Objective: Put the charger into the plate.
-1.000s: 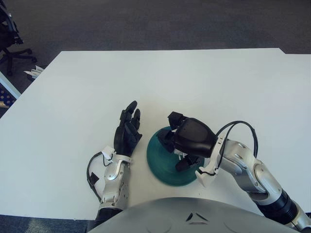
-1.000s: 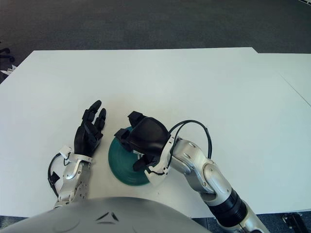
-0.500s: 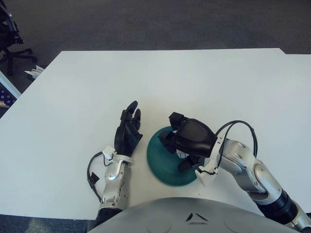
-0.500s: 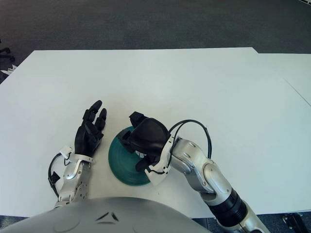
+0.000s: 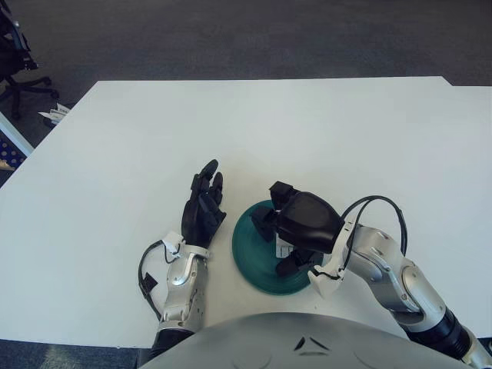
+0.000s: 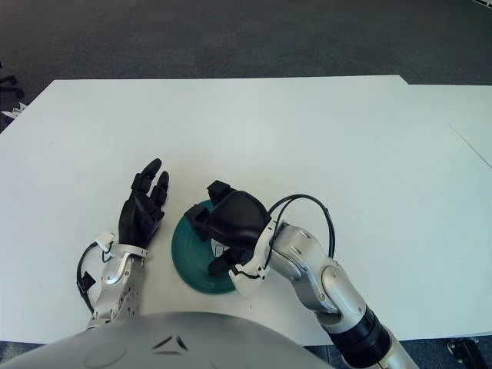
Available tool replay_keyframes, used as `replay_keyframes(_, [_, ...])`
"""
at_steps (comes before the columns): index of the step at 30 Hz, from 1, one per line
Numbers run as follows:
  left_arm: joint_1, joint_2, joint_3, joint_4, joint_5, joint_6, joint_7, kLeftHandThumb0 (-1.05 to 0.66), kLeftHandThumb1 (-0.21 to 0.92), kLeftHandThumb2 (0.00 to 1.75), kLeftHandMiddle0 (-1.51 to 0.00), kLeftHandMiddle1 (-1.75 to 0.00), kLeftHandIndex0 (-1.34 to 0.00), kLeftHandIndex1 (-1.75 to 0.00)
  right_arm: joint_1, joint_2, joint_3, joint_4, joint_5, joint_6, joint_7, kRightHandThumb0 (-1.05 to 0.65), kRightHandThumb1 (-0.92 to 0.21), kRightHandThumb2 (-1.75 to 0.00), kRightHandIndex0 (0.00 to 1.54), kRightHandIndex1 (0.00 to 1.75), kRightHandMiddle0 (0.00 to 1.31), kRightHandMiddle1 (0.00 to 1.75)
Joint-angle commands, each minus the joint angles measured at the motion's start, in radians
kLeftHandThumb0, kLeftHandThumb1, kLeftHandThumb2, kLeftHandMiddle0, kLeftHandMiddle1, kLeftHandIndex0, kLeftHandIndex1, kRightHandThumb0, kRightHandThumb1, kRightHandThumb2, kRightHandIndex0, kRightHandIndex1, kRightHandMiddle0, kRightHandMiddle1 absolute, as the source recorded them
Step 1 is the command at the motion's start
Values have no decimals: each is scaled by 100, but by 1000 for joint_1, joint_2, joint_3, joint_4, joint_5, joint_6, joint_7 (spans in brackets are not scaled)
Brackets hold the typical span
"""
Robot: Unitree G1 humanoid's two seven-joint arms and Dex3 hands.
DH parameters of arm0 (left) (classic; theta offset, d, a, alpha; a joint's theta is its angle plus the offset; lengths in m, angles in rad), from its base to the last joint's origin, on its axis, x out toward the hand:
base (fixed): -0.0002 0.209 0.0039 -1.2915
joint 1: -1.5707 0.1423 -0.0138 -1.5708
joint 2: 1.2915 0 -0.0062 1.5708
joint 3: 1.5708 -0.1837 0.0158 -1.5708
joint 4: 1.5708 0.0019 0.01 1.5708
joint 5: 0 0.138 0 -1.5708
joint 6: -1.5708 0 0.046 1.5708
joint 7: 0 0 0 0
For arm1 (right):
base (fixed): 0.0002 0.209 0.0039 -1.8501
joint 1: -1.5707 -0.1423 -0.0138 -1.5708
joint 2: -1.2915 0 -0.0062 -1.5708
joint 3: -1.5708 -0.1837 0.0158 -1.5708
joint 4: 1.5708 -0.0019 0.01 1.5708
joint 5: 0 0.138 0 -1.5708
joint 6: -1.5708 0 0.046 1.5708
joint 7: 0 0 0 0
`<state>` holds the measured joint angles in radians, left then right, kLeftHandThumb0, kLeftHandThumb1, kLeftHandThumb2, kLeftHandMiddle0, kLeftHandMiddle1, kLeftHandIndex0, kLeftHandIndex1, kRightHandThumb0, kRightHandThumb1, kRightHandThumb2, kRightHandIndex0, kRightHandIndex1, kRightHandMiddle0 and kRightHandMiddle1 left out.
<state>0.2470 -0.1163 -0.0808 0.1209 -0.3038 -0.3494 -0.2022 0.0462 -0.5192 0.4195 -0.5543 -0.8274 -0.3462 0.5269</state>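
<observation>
While the right hand (image 5: 296, 223) hovers over the green plate (image 5: 254, 265), fingers curled round the white charger (image 5: 284, 249), placement is under way; next, release. Left hand (image 5: 203, 209), fingers relaxed, idles at the plate's nine o'clock.

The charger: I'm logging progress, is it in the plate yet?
Over the plate, a white charger shows under the right hand; whether it's resting or held, cannot tell.

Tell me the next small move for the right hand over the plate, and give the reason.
Probably open the fingers and release. The right hand sits directly over the green plate, with a small white object, likely the charger, showing beneath it above the plate's centre. The left hand shows idle left of the plate.
</observation>
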Motion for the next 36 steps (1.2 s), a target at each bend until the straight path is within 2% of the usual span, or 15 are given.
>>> replay_keyframes(1, [21,-49,-12,28,8,12,16,-105,92,102,-20,0,-4,-69,-20,-29,-21,46,33,-74,-63,-104,-92,-104,10,10,0,23])
replay_keyframes(3, [20,-49,-12,29,8,11,16,-105,92,102,-20,0,-4,-69,-22,-36,-26,69,30,-108,-97,-105,-92,-106,6,4,0,9])
replay_keyframes(6, [19,-50,-12,31,8,10,17,-105,92,102,-20,0,-4,-69,-27,-32,-28,96,15,-140,-143,-105,-92,-107,3,1,0,3])
replay_keyframes(14, [15,-52,-15,40,11,5,19,-105,92,102,-20,0,-4,-69,-14,-17,-62,112,-50,-203,-305,-105,-92,-106,0,0,0,0])
replay_keyframes(21, [12,-56,-19,51,14,-3,23,-105,92,102,-20,0,-4,-69,-5,-25,-92,123,-47,-202,-328,-105,-92,-102,0,0,0,0])
replay_keyframes(28, [8,-63,-27,71,21,-19,28,-105,92,102,-20,0,-4,-69,15,15,-120,93,32,-75,-234,-105,-92,-102,0,0,0,0])
replay_keyframes(32, [5,-64,-31,76,23,-24,34,-105,92,102,-20,0,-4,-69,30,81,-144,25,110,142,-91,-105,-92,-103,0,0,0,0])
replay_keyframes(36, [5,-65,-35,81,24,-28,36,-105,92,102,-20,0,-4,-69,27,131,-204,61,193,295,-57,-105,-92,-101,1,0,0,0])
